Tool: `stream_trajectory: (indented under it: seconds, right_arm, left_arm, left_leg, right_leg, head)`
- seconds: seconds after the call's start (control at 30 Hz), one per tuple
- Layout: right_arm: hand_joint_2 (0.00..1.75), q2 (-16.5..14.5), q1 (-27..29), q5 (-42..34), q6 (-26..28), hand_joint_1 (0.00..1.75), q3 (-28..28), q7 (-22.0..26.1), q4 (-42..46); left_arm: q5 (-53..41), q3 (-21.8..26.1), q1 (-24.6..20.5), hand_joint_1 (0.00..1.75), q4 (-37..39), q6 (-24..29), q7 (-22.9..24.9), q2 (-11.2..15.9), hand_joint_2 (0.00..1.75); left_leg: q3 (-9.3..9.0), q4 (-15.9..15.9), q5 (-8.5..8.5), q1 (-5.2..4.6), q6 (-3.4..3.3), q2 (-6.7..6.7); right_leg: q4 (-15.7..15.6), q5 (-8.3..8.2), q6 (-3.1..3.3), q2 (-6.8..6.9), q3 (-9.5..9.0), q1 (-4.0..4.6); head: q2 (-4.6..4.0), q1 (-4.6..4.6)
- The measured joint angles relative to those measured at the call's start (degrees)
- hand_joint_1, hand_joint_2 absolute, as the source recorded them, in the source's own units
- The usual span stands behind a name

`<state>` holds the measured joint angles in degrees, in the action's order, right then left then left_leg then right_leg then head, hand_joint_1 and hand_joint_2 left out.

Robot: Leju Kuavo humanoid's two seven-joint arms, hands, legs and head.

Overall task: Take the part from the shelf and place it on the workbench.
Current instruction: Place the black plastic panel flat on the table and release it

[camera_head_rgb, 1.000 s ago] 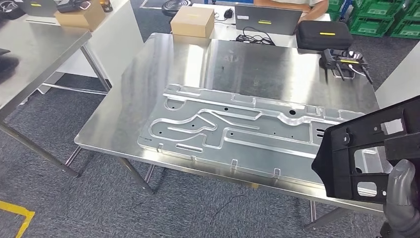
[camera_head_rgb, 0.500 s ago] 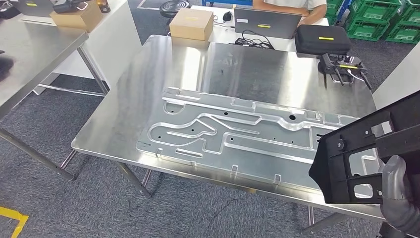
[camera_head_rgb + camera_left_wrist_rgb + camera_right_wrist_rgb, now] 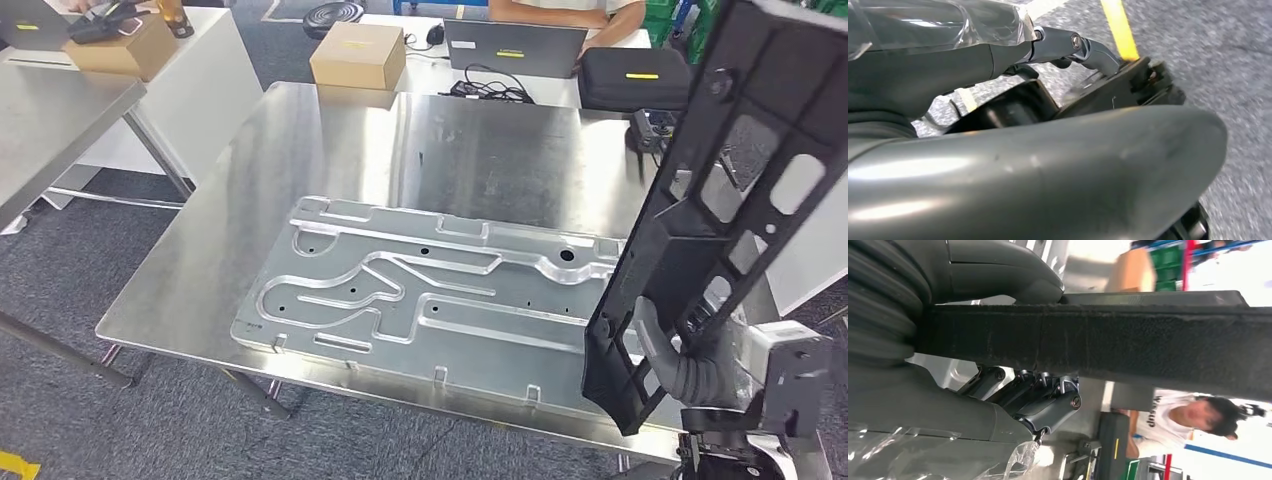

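Over workbench (image 3: pixel 300 130) edge: black part (image 3: pixel 720 200) swung upright since a second ago.
Right hand (image 3: pixel 690 370): fingers wrapped round its lower end; ready to set down.
Left hand (image 3: pixel 1038 170): finger state unclear.

Cardboard box (image 3: pixel 358 54), laptop (image 3: pixel 514 45), black case (image 3: pixel 634 78) behind; person (image 3: pixel 1193 421) seated.

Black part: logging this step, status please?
Right hand grips black part, upright over the workbench edge. Left hand hangs over floor, state unclear. Metal plate fills the spot below.
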<state>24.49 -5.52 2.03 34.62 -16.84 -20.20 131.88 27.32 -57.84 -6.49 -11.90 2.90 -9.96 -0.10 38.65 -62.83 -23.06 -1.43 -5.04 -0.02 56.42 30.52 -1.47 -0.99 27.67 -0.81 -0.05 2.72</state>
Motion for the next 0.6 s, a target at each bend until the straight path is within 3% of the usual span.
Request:
stream_trajectory:
  seconds: [0.03, 0.1, 0.2, 0.27, 0.33, 0.37, 0.4, 0.43, 0.5, 0.53, 0.57, 0.6]
  right_arm:
    - [1.75, 0.3, -0.8, 0.4, -0.1, 1.75, -0.5, -0.6, -0.9]
    - [1.75, 0.6, -2.7, 1.7, -0.4, 1.75, -1.5, -2.1, -2.1]
    - [1.75, 1.0, -7.9, 4.6, -1.9, 1.75, -3.3, -5.8, -3.4]
    - [1.75, 1.1, -11.1, 6.4, -2.8, 1.75, -4.7, -7.8, -4.3]
    - [1.75, 1.1, -13.2, 7.5, -3.2, 1.75, -6.2, -8.8, -5.2]
    - [1.75, 1.2, -13.9, 7.8, -3.1, 1.75, -6.9, -9.0, -5.6]
    - [1.75, 1.2, -14.6, 8.1, -3.0, 1.75, -7.6, -8.9, -6.0]
    - [1.75, 1.2, -15.4, 8.5, -2.9, 1.75, -8.2, -8.8, -6.2]
    - [1.75, 1.1, -17.0, 9.4, -2.5, 1.75, -9.4, -8.6, -6.6]
    - [1.75, 1.1, -17.9, 9.8, -2.2, 1.75, -9.9, -8.5, -6.9]
    - [1.75, 1.1, -18.9, 10.3, -1.9, 1.75, -10.4, -8.4, -7.1]
    - [1.75, 1.1, -19.9, 10.8, -1.6, 1.75, -10.9, -8.4, -7.3]
  left_arm:
    - [-0.2, -0.1, 0.1, 0.0, 0.0, 0.0, 0.1, 0.2, 0.0]
    - [-0.5, -0.5, 0.1, 0.0, 0.1, 0.8, 1.3, 0.4, 0.0]
    - [-1.0, -0.9, -0.6, 0.0, 0.1, 2.9, 4.7, -0.4, 0.0]
    - [-1.3, -1.1, -1.2, 0.0, 0.1, 3.3, 5.9, -1.3, 0.0]
    - [-1.4, -1.3, -1.4, 0.0, 0.1, 3.3, 6.2, -2.2, 0.0]
    - [-1.5, -1.4, -1.4, 0.0, 0.1, 3.2, 6.3, -2.5, 0.0]
    - [-1.5, -1.4, -1.4, 0.0, 0.1, 3.2, 6.3, -2.7, 0.0]
    - [-1.5, -1.5, -1.3, 0.0, 0.1, 3.1, 6.3, -2.8, 0.0]
    - [-1.5, -1.5, -1.2, 0.0, 0.1, 2.9, 6.3, -2.9, 0.0]
    - [-1.6, -1.6, -1.2, 0.0, 0.1, 2.9, 6.3, -2.8, 0.0]
    - [-1.7, -1.7, -1.2, 0.0, 0.1, 2.8, 6.3, -2.8, 0.0]
    - [-1.7, -1.7, -1.3, 0.0, 0.1, 2.7, 6.3, -2.8, 0.0]
  left_leg:
    - [-0.92, 2.9, 1.55, -0.5, -0.88, -0.2]
    - [-2.39, 5.8, 1.62, -1.12, -2.05, -0.32]
    - [-4.86, 9.0, 1.01, -0.92, -1.96, -0.08]
    - [-6.39, 10.1, 0.7, -0.49, -1.63, -0.08]
    - [-7.51, 10.3, -0.12, -0.2, -1.27, -0.16]
    - [-8.12, 10.3, -0.66, 0.01, -0.94, -0.27]
    - [-8.81, 10.3, -1.23, 0.27, -0.59, -0.41]
    - [-9.58, 10.3, -1.82, 0.55, -0.19, -0.54]
    - [-10.99, 10.2, -3.2, 0.91, 0.83, -0.64]
    - [-11.38, 9.8, -3.85, 0.96, 1.29, -0.62]
    - [-11.52, 9.5, -4.5, 0.89, 1.68, -0.57]
    - [-11.59, 9.1, -5.06, 0.8, 1.97, -0.5]
  right_leg:
    - [-0.3, 0.33, -0.13, -0.21, -0.52, 0.05]
    - [-1.1, 0.43, -0.58, -0.49, -1.17, -0.21]
    - [0.3, 0.03, -1.19, -0.25, -0.93, -0.43]
    - [5.8, 1.35, -1.47, 0.15, 2.06, -0.43]
    - [12.5, 4.2, -1.85, 0.24, 6.56, -0.37]
    - [14.2, 5.06, -2.13, 0.26, 8.32, -0.41]
    - [14.1, 4.78, -2.5, 0.31, 9.33, -0.55]
    - [12.1, 3.09, -2.97, 0.4, 9.51, -0.8]
    - [5.0, -3.05, -4.26, 0.89, 8.55, -1.56]
    - [2.2, -4.96, -4.3, 1.15, 8.11, -1.79]
    - [0.7, -6.3, -3.92, 1.36, 7.98, -1.9]
    - [0.4, -6.41, -3.23, 1.51, 8.08, -1.81]
  head:
    - [0.0, -0.06]
    - [0.0, -0.09]
    - [0.01, 0.09]
    - [0.01, 0.06]
    - [0.01, -0.01]
    - [0.01, -0.04]
    - [0.01, -0.04]
    - [0.01, -0.04]
    - [0.01, -0.04]
    - [0.01, -0.06]
    - [0.01, -0.06]
    - [0.01, -0.06]
